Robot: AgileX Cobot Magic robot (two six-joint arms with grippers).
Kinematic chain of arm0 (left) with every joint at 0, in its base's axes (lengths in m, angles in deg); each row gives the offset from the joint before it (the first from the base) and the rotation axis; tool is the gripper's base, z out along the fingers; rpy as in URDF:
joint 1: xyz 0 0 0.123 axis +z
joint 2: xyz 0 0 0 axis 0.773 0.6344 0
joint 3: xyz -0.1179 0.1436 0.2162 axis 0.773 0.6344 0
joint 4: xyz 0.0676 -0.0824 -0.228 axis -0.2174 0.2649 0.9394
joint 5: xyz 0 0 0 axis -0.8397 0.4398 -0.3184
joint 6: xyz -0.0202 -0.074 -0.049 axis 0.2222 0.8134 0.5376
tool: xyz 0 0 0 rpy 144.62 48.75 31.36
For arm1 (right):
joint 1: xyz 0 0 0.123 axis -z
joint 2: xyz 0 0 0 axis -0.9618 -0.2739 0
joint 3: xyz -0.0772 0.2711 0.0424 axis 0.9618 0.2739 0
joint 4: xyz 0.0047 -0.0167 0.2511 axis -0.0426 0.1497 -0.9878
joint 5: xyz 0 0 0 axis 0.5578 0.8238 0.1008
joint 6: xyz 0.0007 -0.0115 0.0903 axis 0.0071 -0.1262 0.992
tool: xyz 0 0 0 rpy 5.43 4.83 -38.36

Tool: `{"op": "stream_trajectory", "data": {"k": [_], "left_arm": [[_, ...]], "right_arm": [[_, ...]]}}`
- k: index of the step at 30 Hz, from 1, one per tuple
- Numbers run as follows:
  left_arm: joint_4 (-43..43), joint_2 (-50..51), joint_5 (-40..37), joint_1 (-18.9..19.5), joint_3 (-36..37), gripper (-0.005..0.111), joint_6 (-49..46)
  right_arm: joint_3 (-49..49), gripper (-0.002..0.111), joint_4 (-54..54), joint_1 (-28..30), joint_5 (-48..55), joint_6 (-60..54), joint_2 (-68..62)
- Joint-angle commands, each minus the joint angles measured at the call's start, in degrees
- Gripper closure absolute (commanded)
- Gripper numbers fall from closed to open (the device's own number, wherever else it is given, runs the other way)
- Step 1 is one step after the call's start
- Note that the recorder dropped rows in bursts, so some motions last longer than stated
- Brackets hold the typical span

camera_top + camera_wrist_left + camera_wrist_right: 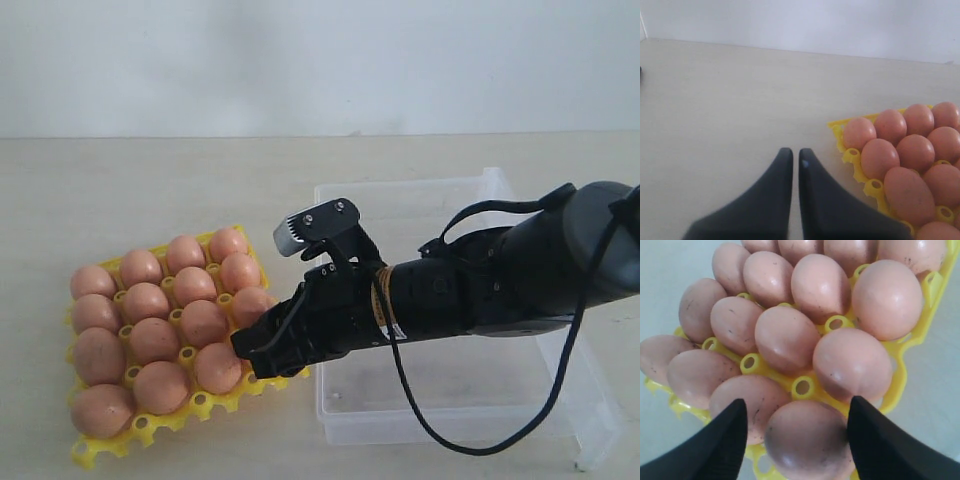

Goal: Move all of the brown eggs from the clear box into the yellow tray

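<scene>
All brown eggs [154,340] we see sit in yellow tray [200,404], lower left | clear box [480,400] centre-right | right gripper [797,401] spread astride one egg | left gripper [795,152] pinched closed

clear box [400,186] partly hidden, yellow tray [851,156] cropped only in wrist views

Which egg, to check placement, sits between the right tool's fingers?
The egg in the yellow tray's corner cell beside the clear box; the open right tool straddles only it.
</scene>
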Motion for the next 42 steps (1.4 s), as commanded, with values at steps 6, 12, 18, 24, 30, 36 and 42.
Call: {"op": "stream_trajectory", "data": {"k": [6,12,18,24,30,36,42], "left_arm": [[0.1,-0.2,0.2,0.2,0.1,0.103,-0.1],[0.1,-0.2,0.2,0.2,0.1,0.103,-0.1],[0.1,-0.2,0.2,0.2,0.1,0.103,-0.1],[0.1,-0.2,0.2,0.2,0.1,0.103,-0.1],[0.1,-0.2,0.2,0.2,0.1,0.103,-0.1],[0.1,-0.2,0.2,0.2,0.1,0.103,-0.1],[0.1,-0.2,0.2,0.2,0.1,0.103,-0.1]], "right_arm": [[0.2,0.055,1.0,-0.1,1.6,0.7,0.3],[0.2,0.055,0.7,-0.1,0.6,1.1,5.3],[0.2,0.074,0.7,-0.1,9.6,-4.9,15.1],[-1.7,0.107,0.7,-0.1,37.2,-24.1,25.7],[-5.5,0.107,9.3,0.0,69.4,-39.6,27.4],[-5.9,0.107,28.3,4.4,88.1,-16.2,27.5],[-5.9,0.107,30.5,16.2,79.0,14.4,31.8]]}}
